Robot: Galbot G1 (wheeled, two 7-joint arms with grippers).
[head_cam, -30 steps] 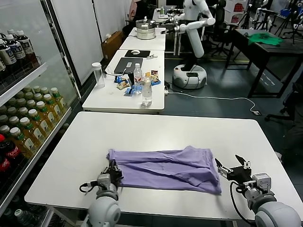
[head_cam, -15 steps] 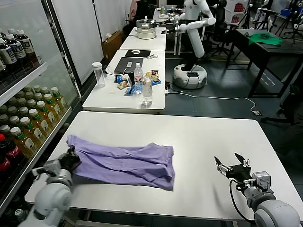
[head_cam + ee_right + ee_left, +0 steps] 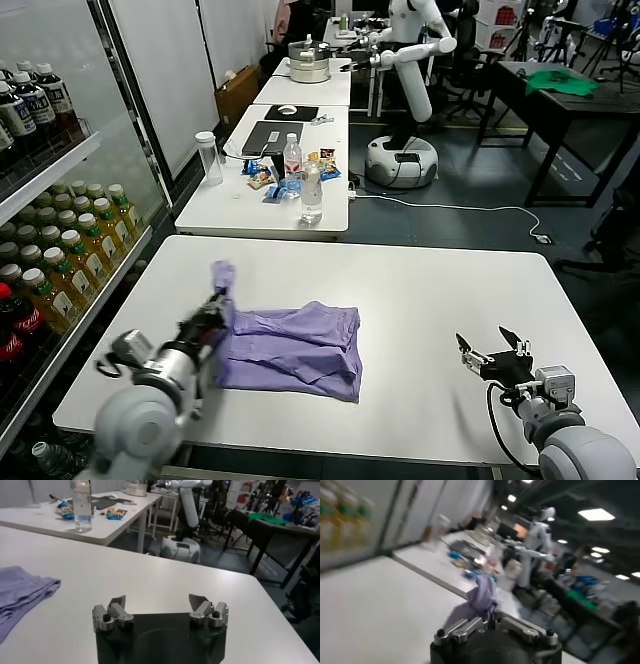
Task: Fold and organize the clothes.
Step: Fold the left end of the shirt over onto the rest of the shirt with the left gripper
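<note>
The left gripper (image 3: 217, 303) is pinching one end of the T-shirt (image 3: 295, 345), lifting it over the rest, which is lying bunched on the table (image 3: 420, 290) (partly folded, I judge). The right gripper (image 3: 497, 353) is idling spread apart, well clear.

The robot's arms end in rounded light-grey housings at the lower corners of the head frame. The right gripper (image 3: 492, 350) is black with silver, screw-fastened fingertips and a black cable looping behind it. The left gripper (image 3: 494, 625) has a black rounded body with silver finger blocks bearing dark screws.
</note>
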